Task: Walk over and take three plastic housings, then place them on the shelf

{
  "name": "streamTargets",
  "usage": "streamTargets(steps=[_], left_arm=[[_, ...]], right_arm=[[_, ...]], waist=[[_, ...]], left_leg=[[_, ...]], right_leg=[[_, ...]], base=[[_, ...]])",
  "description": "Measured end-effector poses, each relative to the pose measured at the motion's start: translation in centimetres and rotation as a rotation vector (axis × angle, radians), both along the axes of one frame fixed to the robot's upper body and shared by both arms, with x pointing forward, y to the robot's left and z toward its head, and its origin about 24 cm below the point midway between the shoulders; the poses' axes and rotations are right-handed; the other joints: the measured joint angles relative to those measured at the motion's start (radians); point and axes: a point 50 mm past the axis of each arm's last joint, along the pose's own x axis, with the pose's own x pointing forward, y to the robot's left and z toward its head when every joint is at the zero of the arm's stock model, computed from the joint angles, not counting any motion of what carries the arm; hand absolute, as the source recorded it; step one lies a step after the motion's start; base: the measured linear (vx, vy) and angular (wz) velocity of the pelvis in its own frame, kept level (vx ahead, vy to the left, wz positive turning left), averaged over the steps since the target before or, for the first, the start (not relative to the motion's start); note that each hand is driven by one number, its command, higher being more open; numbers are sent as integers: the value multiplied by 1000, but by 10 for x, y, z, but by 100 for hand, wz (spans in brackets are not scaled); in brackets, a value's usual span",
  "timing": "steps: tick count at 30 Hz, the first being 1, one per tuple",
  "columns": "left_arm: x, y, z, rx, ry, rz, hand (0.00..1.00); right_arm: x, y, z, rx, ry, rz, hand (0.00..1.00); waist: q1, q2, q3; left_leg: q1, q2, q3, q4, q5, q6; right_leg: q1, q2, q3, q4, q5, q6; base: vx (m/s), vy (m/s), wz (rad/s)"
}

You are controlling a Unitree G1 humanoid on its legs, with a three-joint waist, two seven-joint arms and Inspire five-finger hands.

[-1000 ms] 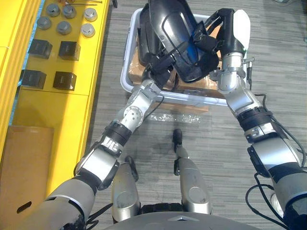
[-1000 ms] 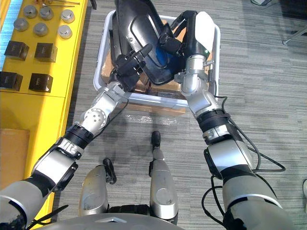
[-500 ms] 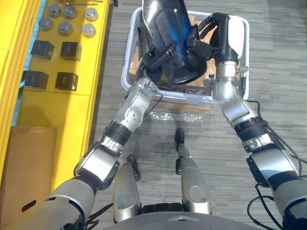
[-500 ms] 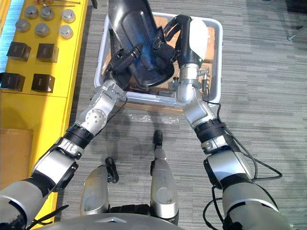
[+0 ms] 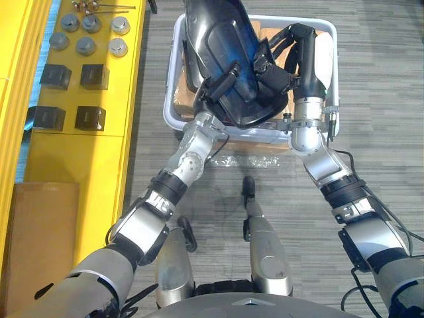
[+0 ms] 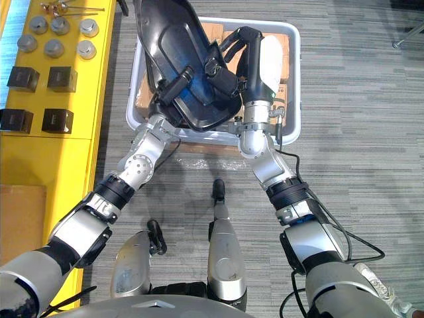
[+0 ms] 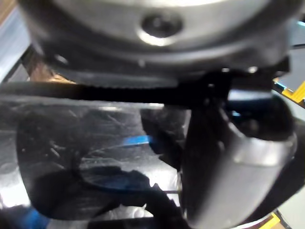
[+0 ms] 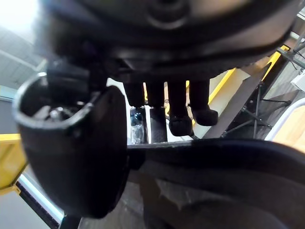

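A large glossy black plastic housing hangs tilted above a white bin, its hollow side facing me. My left hand grips its lower left edge, the thumb lying on the shiny inner face and the fingers hidden behind. My right hand, with a white cover on its back, holds the housing's right rim. In the right wrist view its fingers curl over that edge opposite the thumb. Brown wrapped pieces lie in the bin beneath.
A yellow shelf runs along the left with several grey round metal parts and black blocks on it. A brown cardboard sheet lies at its near end. Clear plastic wrap lies on the grey floor before the bin.
My left hand's fingers have closed on the housing's edge. The housing has tipped up steeper and moved left between the two hands. The whole view has shifted a little.
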Motion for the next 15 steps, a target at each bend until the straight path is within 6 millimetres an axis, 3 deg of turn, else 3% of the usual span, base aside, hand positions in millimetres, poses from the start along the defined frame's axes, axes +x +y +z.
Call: streamTargets(steps=[5, 8, 15], left_arm=[[-3, 0, -6, -2, 5, 4, 0], [-11, -4, -2, 56, -69, 27, 0], [-31, 9, 8, 215, -238, 151, 0]], right_arm=[[-6, -2, -16, 12, 41, 6, 100], [-16, 3, -44, 44, 125, 31, 100], [-60, 11, -63, 217, 182, 178, 100]], waist=[[-1, 0, 0], [2, 1, -1], [10, 3, -15]], left_leg=[[17, -1, 3, -7, 0, 0], [55, -2, 2, -24, 1, -1], [152, -9, 15, -74, 3, -5]], right_leg=[[13, 0, 1, -1, -1, 0], [48, 1, -4, -4, -7, 2], [130, 0, -8, -25, -20, -1]], base=[[-29, 15, 0], [-7, 8, 1], [1, 4, -2]])
